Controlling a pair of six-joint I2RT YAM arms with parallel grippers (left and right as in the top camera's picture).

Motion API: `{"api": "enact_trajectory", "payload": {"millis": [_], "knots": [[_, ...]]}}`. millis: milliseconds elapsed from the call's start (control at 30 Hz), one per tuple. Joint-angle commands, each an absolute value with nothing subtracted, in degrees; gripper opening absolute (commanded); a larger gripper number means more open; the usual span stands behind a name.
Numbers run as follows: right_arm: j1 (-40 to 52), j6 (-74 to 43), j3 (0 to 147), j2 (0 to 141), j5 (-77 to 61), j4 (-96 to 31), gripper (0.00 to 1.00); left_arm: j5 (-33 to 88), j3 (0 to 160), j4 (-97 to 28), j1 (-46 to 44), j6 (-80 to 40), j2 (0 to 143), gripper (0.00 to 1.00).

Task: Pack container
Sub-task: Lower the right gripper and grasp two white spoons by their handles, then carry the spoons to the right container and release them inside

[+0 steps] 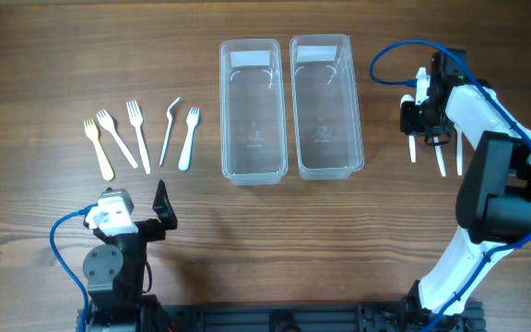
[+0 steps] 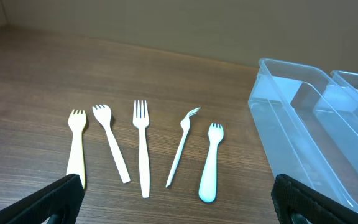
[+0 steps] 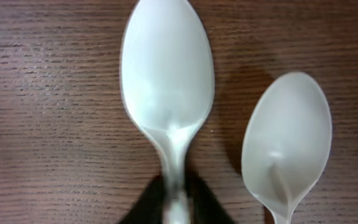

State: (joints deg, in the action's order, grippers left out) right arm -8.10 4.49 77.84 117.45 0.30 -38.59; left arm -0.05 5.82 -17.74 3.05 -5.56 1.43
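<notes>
Nothing is packed yet, as far as I can see: both clear containers (image 1: 224, 111) stand empty mid-surface, the five forks (image 1: 139, 134) lie in a row to their left, and the spoons are well off to their right. My right pincer (image 3: 174, 202) looks clenched on the handle of the larger spoon (image 3: 168, 87), low over the surface just beside the second spoon (image 3: 288, 143). My left pincer (image 2: 179, 208) hangs released near the forks, so I judge the whole job of loading the cutlery is ahead.
</notes>
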Motion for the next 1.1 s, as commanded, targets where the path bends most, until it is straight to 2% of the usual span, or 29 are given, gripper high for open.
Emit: {"api": "enact_trajectory", "payload": {"millis": [0,333,667,1067], "knots": [[-8.23,4.49,78.26,119.81,0.38,-38.65,0.05,0.6,5.45,-17.54,2.72,-4.49,0.93,1.0],[-8.16,4.49,80.14,119.39,0.36,-40.23,0.04,0.6,5.45,-17.54,2.72,-4.51,0.93,1.0],[-4.8,4.47,94.63,116.25,-0.05,-49.04,0.05,0.6,5.45,-17.54,2.72,-4.49,0.93,1.0],[8.08,2.35,104.09,114.24,-1.34,-57.82,0.04,0.6,5.45,-17.54,2.72,-4.49,0.93,1.0]]}}
